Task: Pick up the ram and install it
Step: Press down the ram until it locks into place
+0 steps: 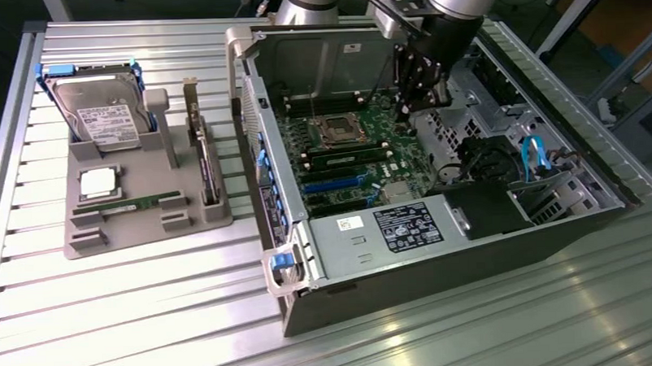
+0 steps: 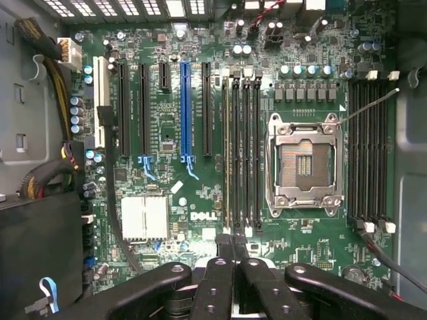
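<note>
Over the open black computer case, your black gripper hangs with its jaws pressed fully together and nothing held between them. From the wrist view you see its dark fingertips just above the near end of the four long black memory slots on the green motherboard, beside the silver-framed processor socket. One thin green ram stick appears to stand edge-up in the outermost of those slots. Your other ram, a narrow green circuit-board stick, stands on its long edge in the holders of the grey plastic tray at the exterior view's left, well apart from the gripper, near a square silver processor chip.
</note>
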`<action>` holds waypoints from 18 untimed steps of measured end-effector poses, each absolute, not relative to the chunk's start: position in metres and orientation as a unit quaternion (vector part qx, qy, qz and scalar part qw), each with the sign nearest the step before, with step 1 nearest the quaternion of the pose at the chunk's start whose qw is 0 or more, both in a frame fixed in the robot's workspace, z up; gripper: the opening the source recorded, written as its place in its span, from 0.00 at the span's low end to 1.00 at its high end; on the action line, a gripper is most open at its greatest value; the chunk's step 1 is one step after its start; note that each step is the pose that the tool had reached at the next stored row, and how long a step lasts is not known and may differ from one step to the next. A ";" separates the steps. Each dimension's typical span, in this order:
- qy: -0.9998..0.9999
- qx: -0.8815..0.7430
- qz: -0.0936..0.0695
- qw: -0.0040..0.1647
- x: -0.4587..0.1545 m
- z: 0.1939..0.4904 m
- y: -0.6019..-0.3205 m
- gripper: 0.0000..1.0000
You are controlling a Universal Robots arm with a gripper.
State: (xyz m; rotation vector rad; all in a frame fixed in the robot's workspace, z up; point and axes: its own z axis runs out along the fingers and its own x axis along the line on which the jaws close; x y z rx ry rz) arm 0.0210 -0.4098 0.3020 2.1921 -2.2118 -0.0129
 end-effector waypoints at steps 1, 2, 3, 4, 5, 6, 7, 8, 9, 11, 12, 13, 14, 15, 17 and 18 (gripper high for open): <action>-0.710 0.704 -0.004 0.014 0.021 0.301 -0.410 0.10; -0.710 0.704 -0.004 0.014 0.021 0.300 -0.410 0.10; -0.710 0.704 -0.004 0.014 0.021 0.299 -0.410 0.10; -0.710 0.704 -0.004 0.014 0.021 0.298 -0.410 0.10; -0.710 0.704 -0.004 0.014 0.021 0.296 -0.410 0.10; -0.710 0.704 -0.004 0.014 0.021 0.294 -0.410 0.10; -0.710 0.704 -0.004 0.014 0.021 0.292 -0.410 0.10; -0.710 0.704 -0.004 0.014 0.021 0.291 -0.410 0.10; -0.710 0.704 -0.004 0.014 0.021 0.290 -0.410 0.10; -0.710 0.704 -0.004 0.014 0.021 0.288 -0.410 0.10; -0.710 0.704 -0.004 0.014 0.021 0.286 -0.410 0.10; -0.710 0.704 -0.004 0.014 0.021 0.285 -0.410 0.10; -0.710 0.704 -0.004 0.014 0.021 0.284 -0.410 0.10; -0.710 0.704 -0.004 0.014 0.021 0.283 -0.410 0.10; -0.710 0.704 -0.004 0.014 0.021 0.280 -0.410 0.10; -0.710 0.704 -0.004 0.014 0.021 0.279 -0.410 0.10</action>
